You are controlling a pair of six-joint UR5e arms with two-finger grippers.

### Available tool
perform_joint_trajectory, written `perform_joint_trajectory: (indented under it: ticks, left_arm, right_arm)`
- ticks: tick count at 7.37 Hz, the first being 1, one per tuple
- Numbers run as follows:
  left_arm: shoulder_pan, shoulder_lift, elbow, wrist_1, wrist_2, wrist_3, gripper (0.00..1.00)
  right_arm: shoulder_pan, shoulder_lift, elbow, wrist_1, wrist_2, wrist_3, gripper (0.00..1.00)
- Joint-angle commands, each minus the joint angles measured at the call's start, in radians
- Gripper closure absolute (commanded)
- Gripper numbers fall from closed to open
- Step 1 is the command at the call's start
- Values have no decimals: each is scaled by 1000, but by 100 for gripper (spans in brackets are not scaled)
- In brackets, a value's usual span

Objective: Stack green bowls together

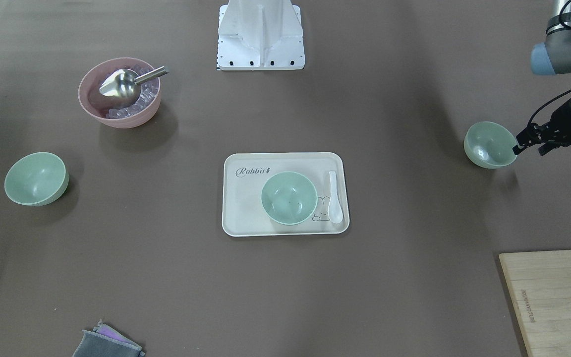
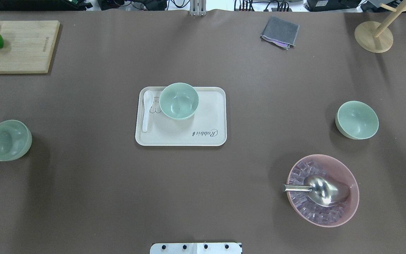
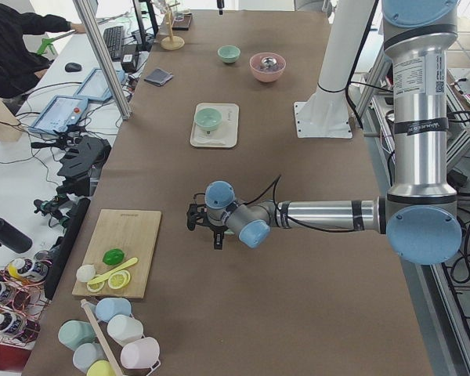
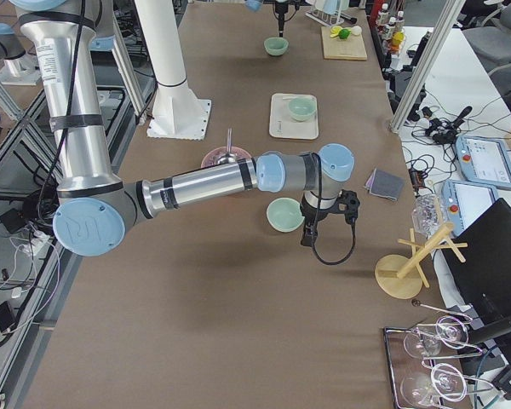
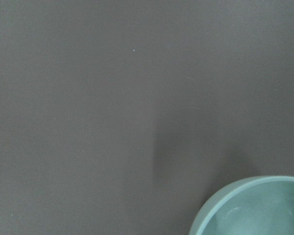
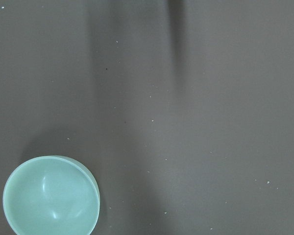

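Note:
Three pale green bowls stand upright and apart. One (image 1: 289, 198) sits on a white tray (image 1: 246, 220) at the table's middle. One (image 1: 490, 144) is at the robot's left; my left gripper (image 1: 529, 149) is open beside it, with one fingertip (image 1: 517, 147) at its rim. That bowl's rim shows in the left wrist view (image 5: 255, 205). The third bowl (image 1: 36, 178) is at the robot's right and shows in the right wrist view (image 6: 51, 196). My right gripper (image 4: 307, 234) hangs just beside it (image 4: 285, 213); it is open.
A pink bowl (image 1: 119, 116) of ice with a metal scoop (image 1: 122, 84) stands at the robot's right. A white spoon (image 1: 335, 198) lies on the tray. A cutting board (image 2: 19, 46) with fruit, a grey cloth (image 2: 280, 31) and a wooden stand (image 2: 374, 35) sit along the far edge.

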State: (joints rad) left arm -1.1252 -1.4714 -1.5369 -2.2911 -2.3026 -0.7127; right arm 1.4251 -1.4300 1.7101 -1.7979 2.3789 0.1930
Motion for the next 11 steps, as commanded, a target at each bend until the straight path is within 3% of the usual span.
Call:
perform_joint_trajectory:
  ticks: [1,2,4,10,11]
  left_arm:
    - [13,-10,3,-4,-3,-16,21]
    - [19,-10,3,-4,-3,-16,40]
    - [21,-10,-2,-2,-6,-16,54]
    - [58,0,-26,-2,-6,-14,56]
    - [58,5,-28,-2,-8,-14,60]
  right_arm:
    - [0,2,0,0,-1,-1,0]
    - [0,0,0,0,-1,-1,0]
    - [0,0,0,0,-1,0,0]
    - [1,0,0,-2,-1,0,0]
    - [1,0,0,-2,-1,2,0]
